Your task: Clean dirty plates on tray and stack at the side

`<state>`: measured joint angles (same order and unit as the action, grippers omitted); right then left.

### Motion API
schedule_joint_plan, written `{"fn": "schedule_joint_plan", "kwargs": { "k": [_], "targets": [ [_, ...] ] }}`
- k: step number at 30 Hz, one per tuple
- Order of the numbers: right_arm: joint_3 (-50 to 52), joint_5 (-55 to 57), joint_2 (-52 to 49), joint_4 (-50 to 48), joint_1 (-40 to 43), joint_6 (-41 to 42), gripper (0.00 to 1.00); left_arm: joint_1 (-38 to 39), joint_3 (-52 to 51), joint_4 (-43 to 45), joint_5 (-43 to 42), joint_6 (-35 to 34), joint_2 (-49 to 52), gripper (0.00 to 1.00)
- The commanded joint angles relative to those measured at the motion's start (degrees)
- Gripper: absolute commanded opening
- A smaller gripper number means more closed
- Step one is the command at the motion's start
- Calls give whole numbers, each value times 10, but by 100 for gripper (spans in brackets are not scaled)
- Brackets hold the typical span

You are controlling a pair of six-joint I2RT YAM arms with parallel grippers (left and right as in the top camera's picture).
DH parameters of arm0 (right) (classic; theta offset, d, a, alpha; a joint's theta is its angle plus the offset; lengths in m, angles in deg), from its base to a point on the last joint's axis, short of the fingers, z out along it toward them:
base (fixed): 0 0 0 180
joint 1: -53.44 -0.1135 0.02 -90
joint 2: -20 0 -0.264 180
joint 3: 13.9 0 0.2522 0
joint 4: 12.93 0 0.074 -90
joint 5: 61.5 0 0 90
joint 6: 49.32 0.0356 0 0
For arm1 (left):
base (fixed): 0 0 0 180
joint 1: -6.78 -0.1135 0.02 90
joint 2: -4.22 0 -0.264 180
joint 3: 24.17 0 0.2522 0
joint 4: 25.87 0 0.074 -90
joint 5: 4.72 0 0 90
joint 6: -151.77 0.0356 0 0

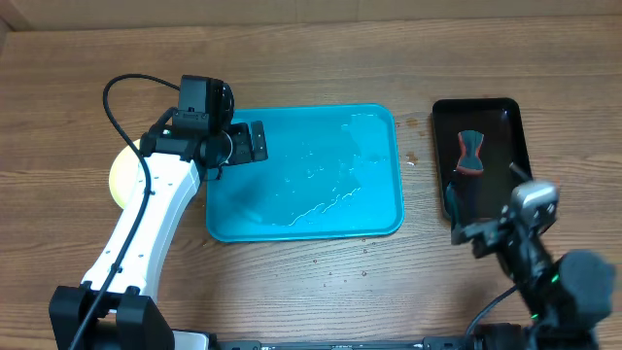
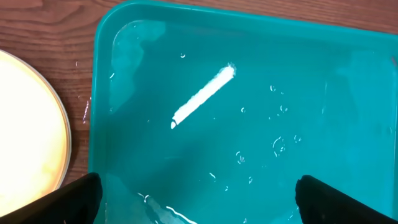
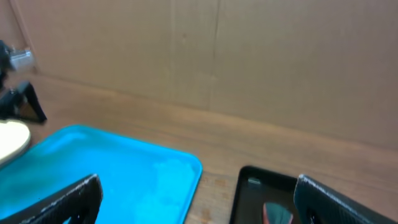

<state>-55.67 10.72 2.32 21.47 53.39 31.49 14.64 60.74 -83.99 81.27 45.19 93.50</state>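
The turquoise tray [image 1: 243, 219] lies mid-table, wet, with nothing standing on it. The plates [image 1: 119, 175] show as a pale yellow-green round edge on the wood left of the tray, mostly hidden under my left arm. The top plate [image 2: 28, 137] has a whitish centre. My left gripper [image 1: 260, 142] hovers open over the tray's left part [image 2: 205, 74], its fingertips [image 2: 78, 199] wide apart and nothing between them. My right gripper [image 1: 486, 199] is open near the table's right side, facing the tray [image 3: 112, 168], with empty fingertips [image 3: 68, 199].
A black tray [image 1: 515, 126] stands right of the turquoise one and holds a red-and-grey scrubber [image 1: 470, 153]. Water streaks and droplets [image 1: 321, 199] cover the turquoise tray, and a few drops lie on the wood. A cardboard wall [image 3: 217, 56] closes the far side.
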Motion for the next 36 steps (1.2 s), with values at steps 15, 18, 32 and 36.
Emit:
{"fn": "schedule_joint_plan", "kwargs": {
  "k": [15, 18, 32, 36],
  "targets": [
    [245, -12, 161, -121, -3, -3, 100, 2, -1, 0, 4, 3, 3, 100],
    [262, -13, 168, -143, -3, -3, 100, 2, -1, 0, 4, 3, 3, 100],
    [276, -14, 176, -176, -9, -2, 100, 2, -1, 0, 4, 3, 3, 100],
    [276, -14, 176, -176, -9, -3, 100, 2, -1, 0, 4, 3, 3, 100]
  ]
}}
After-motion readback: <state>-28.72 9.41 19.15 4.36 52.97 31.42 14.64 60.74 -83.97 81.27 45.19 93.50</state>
